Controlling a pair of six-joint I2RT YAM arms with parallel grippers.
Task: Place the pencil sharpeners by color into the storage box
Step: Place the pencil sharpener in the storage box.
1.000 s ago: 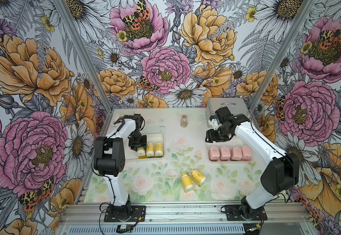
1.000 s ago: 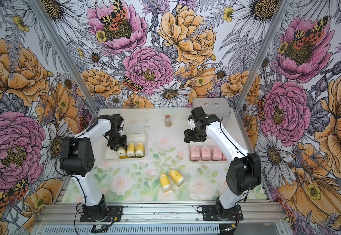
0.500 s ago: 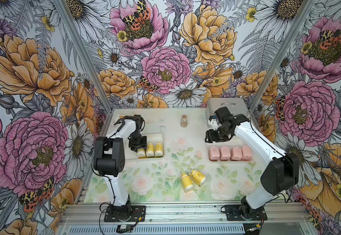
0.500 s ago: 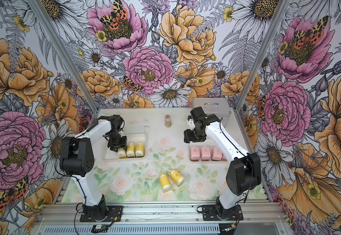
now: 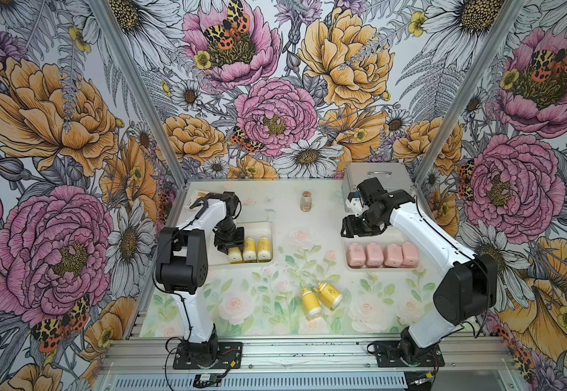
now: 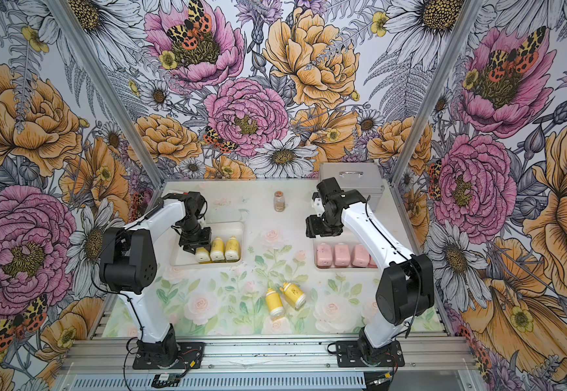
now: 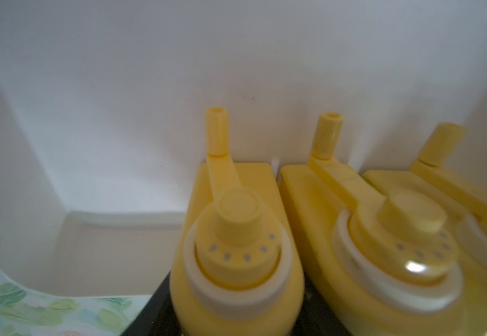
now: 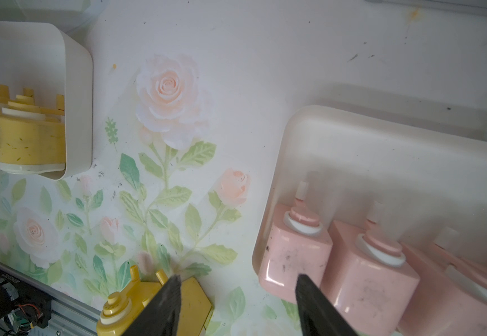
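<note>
Three yellow pencil sharpeners lie side by side in the white left storage box. My left gripper is down in that box, shut on the leftmost yellow sharpener, with a black finger on each side of its body. Several pink pencil sharpeners line the white right storage box. My right gripper hovers open and empty just beyond that box's far left corner. Two more yellow sharpeners lie loose on the mat near the front middle.
A small clear jar with brown contents stands at the back middle. A grey metal case sits in the back right corner behind my right arm. A small carton lies at the back left.
</note>
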